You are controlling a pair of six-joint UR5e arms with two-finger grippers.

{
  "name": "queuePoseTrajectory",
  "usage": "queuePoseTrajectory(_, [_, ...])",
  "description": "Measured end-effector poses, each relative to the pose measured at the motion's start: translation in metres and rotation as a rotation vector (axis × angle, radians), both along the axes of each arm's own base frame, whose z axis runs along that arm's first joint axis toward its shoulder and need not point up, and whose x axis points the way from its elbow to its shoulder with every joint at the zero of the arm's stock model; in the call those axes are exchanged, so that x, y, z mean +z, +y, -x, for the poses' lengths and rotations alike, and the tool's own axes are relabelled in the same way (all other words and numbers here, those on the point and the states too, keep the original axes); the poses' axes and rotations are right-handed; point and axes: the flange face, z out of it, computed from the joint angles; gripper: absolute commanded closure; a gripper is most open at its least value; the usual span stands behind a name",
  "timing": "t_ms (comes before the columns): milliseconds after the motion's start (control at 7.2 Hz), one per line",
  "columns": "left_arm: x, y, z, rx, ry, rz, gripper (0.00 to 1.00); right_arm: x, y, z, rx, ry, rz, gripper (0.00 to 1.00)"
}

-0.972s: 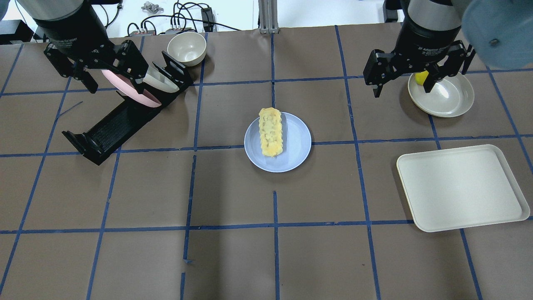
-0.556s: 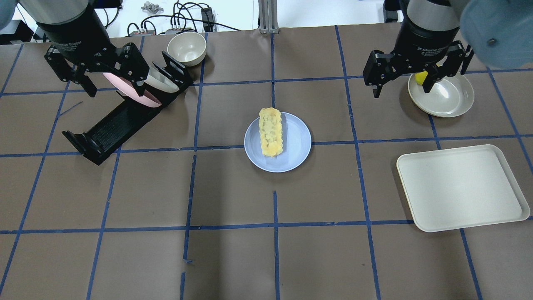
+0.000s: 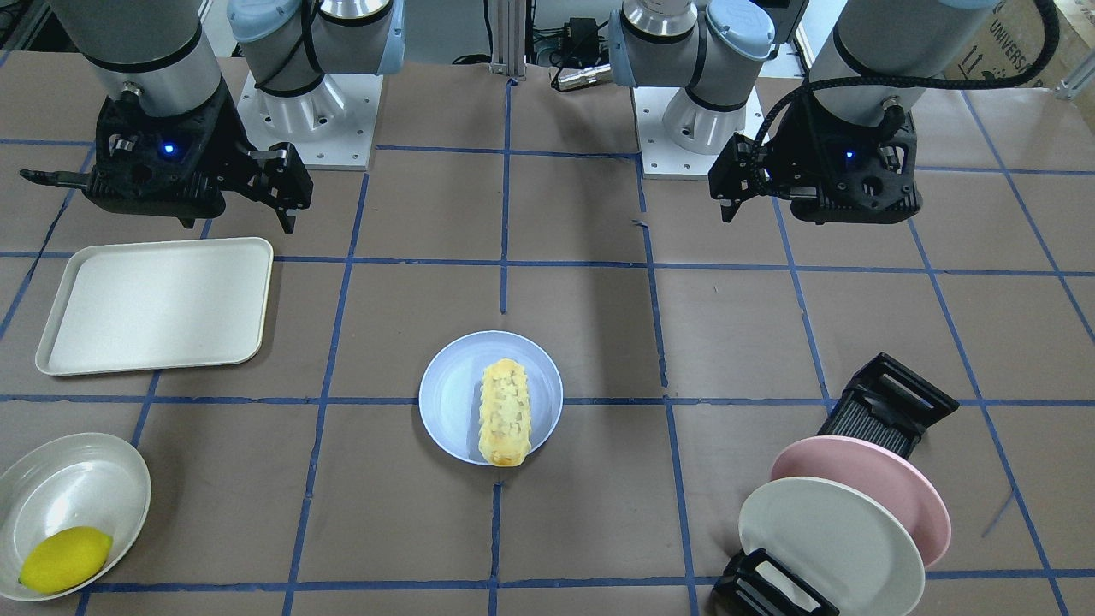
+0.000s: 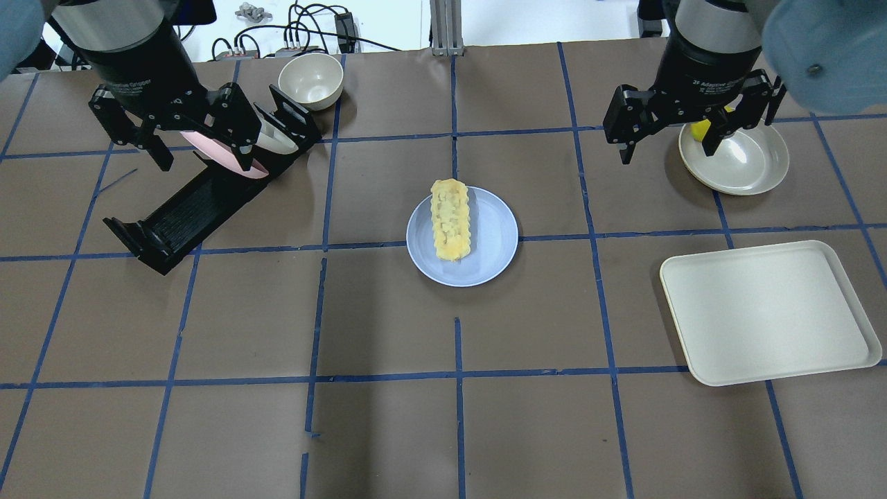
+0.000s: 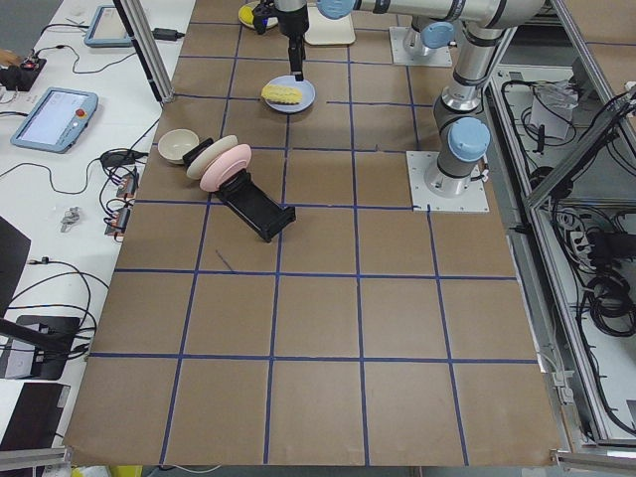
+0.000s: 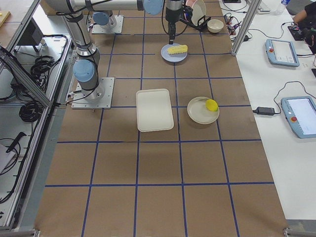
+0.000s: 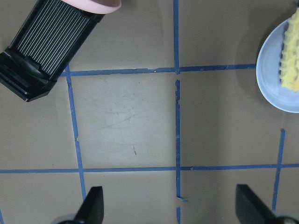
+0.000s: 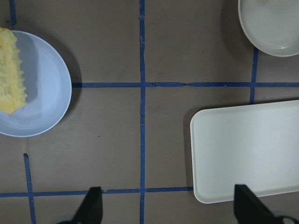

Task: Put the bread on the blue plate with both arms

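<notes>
The bread (image 4: 450, 220) lies lengthwise on the left half of the blue plate (image 4: 493, 242) at the table's middle, one end reaching the plate's far rim. It also shows in the front view (image 3: 505, 412) on the plate (image 3: 449, 398). My left gripper (image 4: 204, 151) hangs open and empty high over bare table, nearer than the dish rack, well apart from the plate. My right gripper (image 4: 669, 147) hangs open and empty high up by the cream tray's near left corner. The left wrist view shows the plate's edge (image 7: 273, 86); the right wrist view shows the plate (image 8: 44, 100) and a bread end (image 8: 9, 70).
A black dish rack (image 4: 183, 211) holds a pink plate (image 4: 223, 156) and a cream plate (image 4: 276, 137). A cream bowl (image 4: 310, 80) stands behind it. A cream plate (image 4: 748, 163) with a lemon (image 4: 701, 129) is far right. A cream tray (image 4: 766, 312) lies near right.
My left gripper has shifted a little to the right over bare table. My right gripper has barely moved. The bread and the blue plate have stayed still.
</notes>
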Motion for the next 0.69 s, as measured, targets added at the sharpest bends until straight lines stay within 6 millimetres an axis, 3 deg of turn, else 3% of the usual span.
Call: queuePoseTrajectory(694, [-0.0012, 0.0017, 0.0034, 0.042, 0.006, -0.02, 0.0, 0.0003, -0.0013, 0.0004, 0.002, 0.004, 0.011, 0.0])
